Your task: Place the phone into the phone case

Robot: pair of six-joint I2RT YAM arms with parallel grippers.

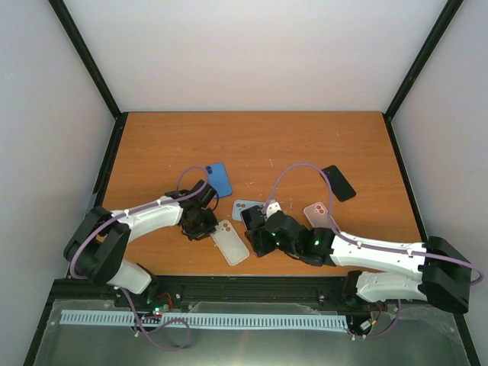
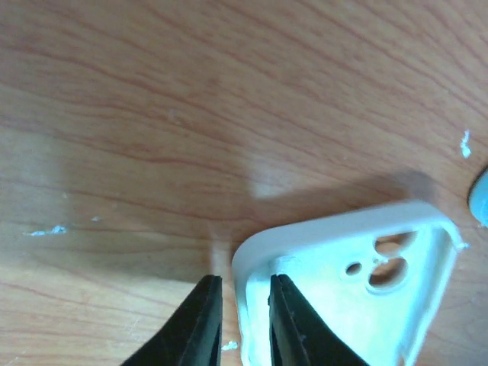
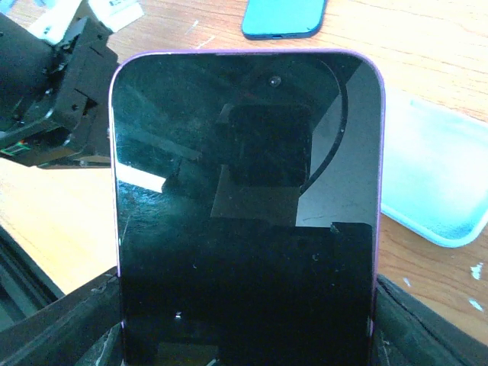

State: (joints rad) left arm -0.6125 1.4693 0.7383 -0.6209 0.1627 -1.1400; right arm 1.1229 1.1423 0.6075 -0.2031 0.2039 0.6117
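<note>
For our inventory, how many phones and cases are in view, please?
6: phone in right tool; white case at left tool; pale blue case between them; blue one beyond left tool; pinkish one, black one beyond right arm. More may be hidden.

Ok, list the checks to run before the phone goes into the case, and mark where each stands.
1. Phone held by right gripper: ok, jaws clamp its sides.
2. Clear case steadied by left gripper: ok, fingers pinch its rim.
3. Case open side up: ok, inside and camera cutout show.
4. Phone lined up over the case: not ok, it is off to one side.
5. Phone's camera end matching the cutout: cannot tell, its back is hidden.
</note>
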